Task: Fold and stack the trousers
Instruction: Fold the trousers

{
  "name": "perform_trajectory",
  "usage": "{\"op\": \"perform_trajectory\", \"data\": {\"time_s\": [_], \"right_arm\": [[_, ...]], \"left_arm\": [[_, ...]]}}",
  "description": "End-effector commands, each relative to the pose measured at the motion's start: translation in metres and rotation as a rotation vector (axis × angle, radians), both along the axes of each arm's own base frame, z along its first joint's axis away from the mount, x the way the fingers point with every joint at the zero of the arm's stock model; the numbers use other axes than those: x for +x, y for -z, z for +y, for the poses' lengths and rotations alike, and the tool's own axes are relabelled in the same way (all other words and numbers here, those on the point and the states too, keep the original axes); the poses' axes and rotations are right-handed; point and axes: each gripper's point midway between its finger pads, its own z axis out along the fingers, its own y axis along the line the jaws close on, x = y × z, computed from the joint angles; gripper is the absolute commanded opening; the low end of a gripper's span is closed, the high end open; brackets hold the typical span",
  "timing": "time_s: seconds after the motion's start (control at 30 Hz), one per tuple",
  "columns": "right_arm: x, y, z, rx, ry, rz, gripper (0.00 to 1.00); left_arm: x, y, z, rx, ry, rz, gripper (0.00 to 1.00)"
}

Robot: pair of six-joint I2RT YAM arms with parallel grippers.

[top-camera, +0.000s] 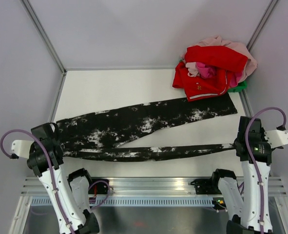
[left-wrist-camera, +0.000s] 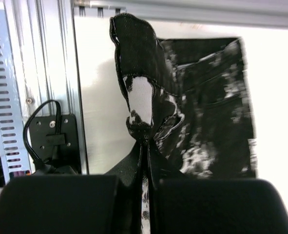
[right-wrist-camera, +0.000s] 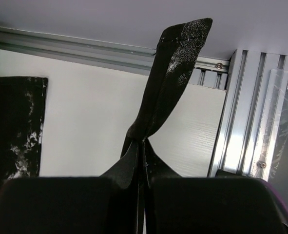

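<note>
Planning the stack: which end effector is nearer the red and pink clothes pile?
Right. The right end effector pinches the trousers at a hem, on the same side as the pile; the left end effector holds their waist across the table.

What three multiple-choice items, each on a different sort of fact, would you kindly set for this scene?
1. Where does the pile of red and pink clothes lie?
A) at the far right corner of the table
B) at the near left corner
C) between the arm bases

2. What colour are the trousers?
A) plain blue
B) black with white blotches
C) green

3. How do the left gripper and right gripper stand?
A) both open
B) both shut on the trousers
C) only the left shut

Answers:
1 A, the top view shows the pile at the far right corner.
2 B, white blotches cover black cloth.
3 B, each wrist view shows cloth pinched between closed fingers.
</note>
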Motion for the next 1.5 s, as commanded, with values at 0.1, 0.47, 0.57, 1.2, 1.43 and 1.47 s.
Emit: {"op": "perform_trajectory", "data": {"time_s": [0.1, 0.47, 0.57, 1.2, 1.43, 1.47], "right_arm": [[-0.010, -0.035, -0.004, -0.104, -0.069, -0.032, 0.00], [0.116, -0.011, 0.004, -0.033, -0.303, 0.011, 0.00], [0.160, -0.019, 0.002, -0.029, -0.349, -0.001, 0.00], [0.278, 0.062, -0.030, 0.079, -0.361, 0.211, 0.00], [0.284, 0.018, -0.047, -0.051, -0.379, 0.190, 0.00], [0.286, 0.020, -0.048, -0.052, -0.384, 0.203, 0.00]], "left_arm": [[-0.045, -0.033, 0.016, 0.162, -0.145, 0.051, 0.02], [0.043, -0.023, 0.030, 0.077, -0.054, -0.037, 0.02], [0.057, -0.017, 0.035, 0.048, -0.094, -0.033, 0.02], [0.102, 0.008, 0.068, -0.001, -0.265, 0.120, 0.02], [0.093, -0.016, 0.077, 0.082, -0.300, 0.077, 0.02], [0.092, -0.018, 0.076, 0.083, -0.305, 0.071, 0.02]]}}
